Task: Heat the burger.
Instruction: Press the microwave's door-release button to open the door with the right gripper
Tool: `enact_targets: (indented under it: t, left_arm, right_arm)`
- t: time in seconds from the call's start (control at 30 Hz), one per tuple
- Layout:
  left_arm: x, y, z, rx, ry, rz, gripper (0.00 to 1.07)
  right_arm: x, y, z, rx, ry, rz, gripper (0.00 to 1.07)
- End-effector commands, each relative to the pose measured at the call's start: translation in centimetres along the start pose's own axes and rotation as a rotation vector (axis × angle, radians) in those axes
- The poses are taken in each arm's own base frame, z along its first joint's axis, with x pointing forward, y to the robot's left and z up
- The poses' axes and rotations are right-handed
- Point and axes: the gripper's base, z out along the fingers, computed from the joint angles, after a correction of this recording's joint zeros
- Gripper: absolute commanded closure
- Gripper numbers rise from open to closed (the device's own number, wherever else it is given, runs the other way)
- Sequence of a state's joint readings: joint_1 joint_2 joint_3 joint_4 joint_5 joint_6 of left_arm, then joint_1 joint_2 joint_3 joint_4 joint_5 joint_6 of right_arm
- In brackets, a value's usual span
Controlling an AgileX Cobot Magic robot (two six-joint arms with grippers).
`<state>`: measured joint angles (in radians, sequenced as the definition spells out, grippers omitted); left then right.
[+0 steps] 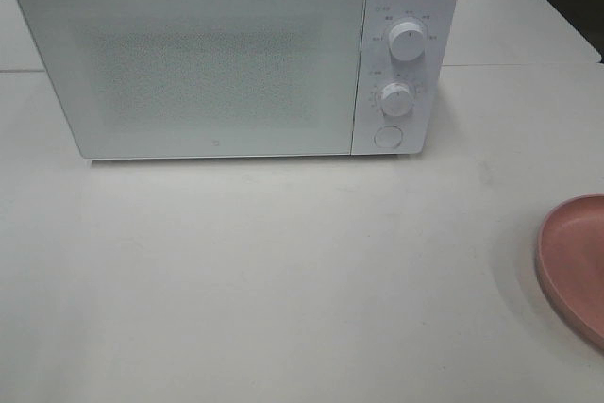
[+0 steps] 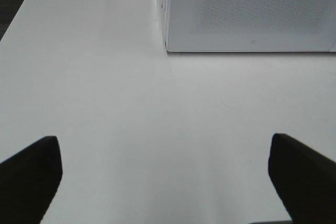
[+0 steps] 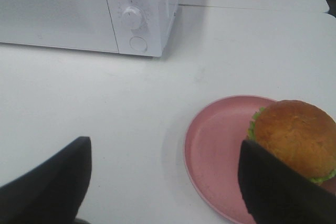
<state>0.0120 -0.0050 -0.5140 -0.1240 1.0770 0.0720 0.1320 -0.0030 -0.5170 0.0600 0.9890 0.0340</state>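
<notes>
Dark fingers (image 3: 52, 182) of the right gripper (image 3: 165, 182) stand wide apart with nothing held between them. One finger overlaps the near edge of the burger (image 3: 296, 137) in the right wrist view; I cannot tell whether it touches it. The burger sits upright on a pink plate (image 3: 215, 150), close to the rim on the side away from the microwave (image 3: 63, 9). The left gripper (image 2: 168, 177) is also spread wide and holds nothing, over bare white bench (image 2: 157, 119) in front of the microwave's closed door (image 2: 252, 9). From the high camera, the microwave (image 1: 189, 63) stands at the back of the bench (image 1: 283, 280), with two knobs (image 1: 408, 41) and a round button (image 1: 387, 137) on its right-hand panel. Only part of the plate (image 1: 576, 261) shows at the right edge, well apart from the microwave.
</notes>
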Motion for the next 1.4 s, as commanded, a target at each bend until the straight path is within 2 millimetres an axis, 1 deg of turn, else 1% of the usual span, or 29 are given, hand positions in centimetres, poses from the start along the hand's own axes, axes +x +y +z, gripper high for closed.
enact_targets:
  t: [0.03,0.17,0.2,0.23,0.27,0.33,0.37,0.5,0.57,0.6,0.63,0.7,0.77,0.8,0.87,0.9,0.93,0.97,1.03,1.07,1.1,1.13,1.17,1.2,1.23,1.27,1.33,1.37,1.4]
  left_arm:
    - [0.1,-0.1,-0.3,0.008,-0.034,-0.008,0.06]
    - [0.1,-0.1,-0.3,0.008,-0.034,-0.008,0.06]
    - [0.1,-0.1,-0.3,0.008,-0.034,-0.008,0.06]
    - [0.1,-0.1,-0.3,0.008,-0.034,-0.008,0.06]
    - [0.1,-0.1,-0.3,0.008,-0.034,-0.008,0.06]
    - [0.1,-0.1,-0.3,0.008,-0.034,-0.008,0.06]
    - [0.1,-0.1,-0.3,0.008,-0.034,-0.008,0.06]
    - [0.1,-0.1,-0.3,0.008,-0.034,-0.008,0.06]
    - [0.1,-0.1,-0.3,0.008,-0.034,-0.008,0.06]
    - [0.1,-0.1,-0.3,0.008,-0.034,-0.008,0.06]
    - [0.1,-0.1,-0.3,0.008,-0.034,-0.008,0.06]
    - [0.1,-0.1,-0.3,0.008,-0.034,-0.008,0.06]
    - [0.1,-0.1,-0.3,0.008,-0.034,-0.008,0.06]
    - [0.1,-0.1,-0.3,0.008,-0.034,-0.008,0.06]
    - [0.1,-0.1,-0.3,0.008,-0.034,-0.008,0.06]
    - [0.1,-0.1,-0.3,0.008,-0.034,-0.008,0.06]
    - [0.1,-0.1,-0.3,0.008,-0.034,-0.008,0.06]
    - [0.1,-0.1,-0.3,0.008,-0.034,-0.008,0.06]
    - [0.1,-0.1,-0.3,0.008,-0.034,-0.008,0.06]
    - [0.1,-0.1,-0.3,0.008,-0.034,-0.008,0.06]
    - [0.1,-0.1,-0.3,0.008,-0.034,-0.008,0.06]
    - [0.1,-0.1,-0.3,0.008,-0.034,-0.008,0.06]
    - [0.1,-0.1,-0.3,0.008,-0.034,-0.008,0.06]
    - [0.1,-0.1,-0.3,0.008,-0.034,-0.008,0.06]
    - [0.1,-0.1,-0.3,0.008,-0.034,-0.008,0.06]
    - [0.1,-0.1,-0.3,0.008,-0.034,-0.008,0.06]
    - [0.1,-0.1,-0.3,0.008,-0.034,-0.008,0.06]
    - [0.1,-0.1,-0.3,0.008,-0.034,-0.008,0.06]
    - [0.1,-0.1,-0.3,0.008,-0.034,-0.008,0.06]
  right_arm:
    - [-0.7,0.1,-0.3,-0.009,-0.039,0.013,0.32]
    - [-1.7,0.1,0.5,-0.006,-0.032,0.016,0.32]
    - [-2.2,0.1,1.0,-0.004,-0.034,0.018,0.32]
    - [-2.2,0.1,1.0,-0.004,-0.034,0.018,0.32]
    - [-2.8,0.1,1.5,-0.002,-0.039,0.019,0.32]
    - [-3.0,0.1,1.9,0.0,-0.033,0.019,0.32]
    - [-3.6,0.0,2.5,0.005,-0.028,0.015,0.32]
    - [-4.3,0.0,3.4,0.009,-0.026,0.016,0.32]
    - [-5.1,0.0,4.5,0.011,-0.023,0.019,0.32]
    - [-5.1,0.0,4.5,0.011,-0.023,0.019,0.32]
    - [-5.6,-0.1,5.4,0.014,-0.012,0.021,0.32]
    - [-5.8,-0.1,5.9,0.015,-0.007,0.022,0.32]
    - [-6.4,-0.2,7.2,0.019,0.012,0.024,0.32]
    - [-6.4,-0.2,7.2,0.019,0.012,0.024,0.32]
    - [-6.9,-0.2,8.8,0.023,0.027,0.021,0.32]
    - [-6.9,-0.2,8.8,0.023,0.027,0.021,0.32]
    - [-7.2,-0.3,9.9,0.026,0.043,0.023,0.32]
    - [-7.2,-0.3,9.9,0.026,0.043,0.023,0.32]
    - [-7.7,-0.4,11.5,0.032,0.044,0.021,0.32]
    - [-7.7,-0.4,11.5,0.032,0.044,0.021,0.32]
    - [-8.0,-0.5,12.5,0.038,0.034,0.014,0.32]
    - [-8.1,-0.6,13.1,0.042,0.036,0.008,0.32]
    - [-8.1,-0.6,13.1,0.042,0.036,0.008,0.32]
    - [-8.2,-0.7,14.4,0.044,0.022,0.008,0.32]
    - [-8.2,-0.7,14.4,0.044,0.022,0.008,0.32]
    - [-8.1,-0.8,15.5,0.046,0.009,0.01,0.32]
    - [-8.1,-0.8,16.0,0.047,-0.005,0.008,0.32]
    - [-7.9,-0.9,17.1,0.05,-0.025,0.002,0.32]
    - [-7.8,-1.0,17.6,0.05,-0.041,0.001,0.32]
